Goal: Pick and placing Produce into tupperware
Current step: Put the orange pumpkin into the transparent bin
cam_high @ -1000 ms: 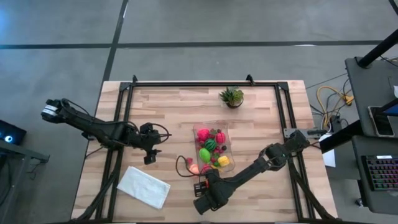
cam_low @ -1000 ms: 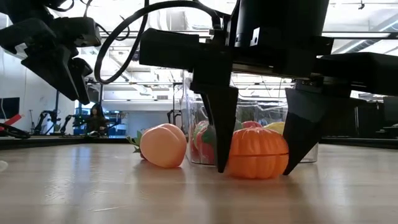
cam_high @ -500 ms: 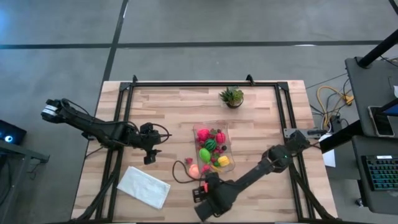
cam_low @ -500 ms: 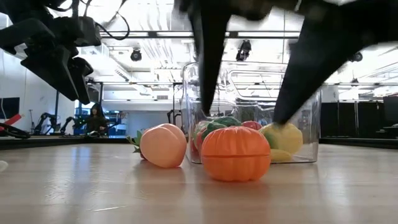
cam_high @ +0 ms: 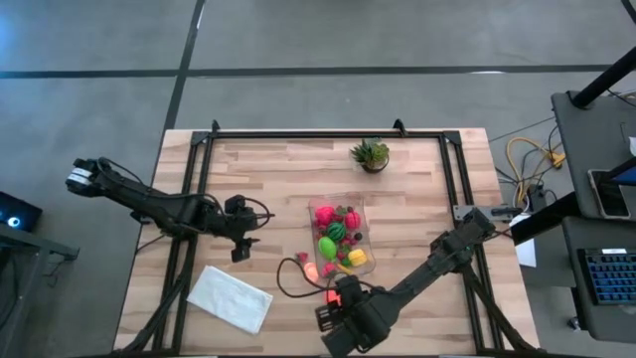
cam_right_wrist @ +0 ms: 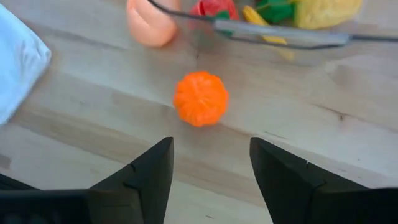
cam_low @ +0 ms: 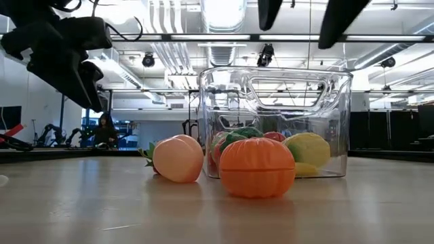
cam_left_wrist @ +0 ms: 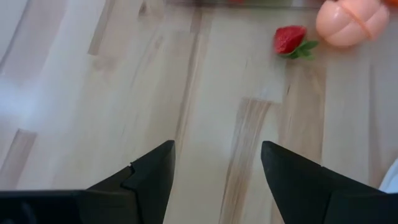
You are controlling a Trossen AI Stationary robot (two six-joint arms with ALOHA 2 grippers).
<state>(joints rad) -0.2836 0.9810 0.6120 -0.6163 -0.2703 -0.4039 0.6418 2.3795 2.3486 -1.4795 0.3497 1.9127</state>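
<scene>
The orange ribbed toy fruit (cam_low: 258, 167) sits on the wood just in front of the clear tupperware (cam_low: 274, 122), with a peach-coloured toy (cam_low: 178, 158) beside it. My right gripper (cam_right_wrist: 211, 163) is open and hovers above and slightly near of the orange toy (cam_right_wrist: 200, 98), touching nothing. In the low view its fingertips (cam_low: 342, 19) show only at the top edge. The tupperware (cam_high: 341, 235) holds red, pink, green, striped and yellow produce. A small strawberry (cam_left_wrist: 290, 39) lies near the peach toy (cam_left_wrist: 351, 22). My left gripper (cam_left_wrist: 217, 163) is open and hangs over bare wood left of the container.
A white folded cloth (cam_high: 230, 298) lies at the near left. A spiky potted plant (cam_high: 370, 154) stands at the far side. A dark cable loops above the wood near the peach toy (cam_high: 310, 269). Black frame rails run along the table's sides.
My right gripper, open throughout, has risen from straddling the orange toy at table level to well above it and has drawn back a little toward the near edge. The orange toy has shifted a little to the left on the table.
</scene>
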